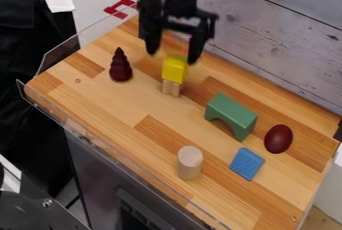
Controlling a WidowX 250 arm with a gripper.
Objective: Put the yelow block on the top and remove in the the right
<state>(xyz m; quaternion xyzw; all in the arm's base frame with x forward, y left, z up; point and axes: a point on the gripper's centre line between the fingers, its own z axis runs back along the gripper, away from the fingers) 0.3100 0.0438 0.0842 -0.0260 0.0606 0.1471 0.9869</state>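
My claw (174, 55) gapes empty at upper centre; the yellow block (175, 69) looks light, stiff; I'd pinch its sides.

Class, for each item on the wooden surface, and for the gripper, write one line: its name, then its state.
Gripper: open, above the yellow block
Yellow block: stacked on a pale wooden piece
Dark red cone: upright
Green arch: standing, opening downward
Dark red egg: resting on the surface
Blue block: lying flat
Wooden cylinder: upright
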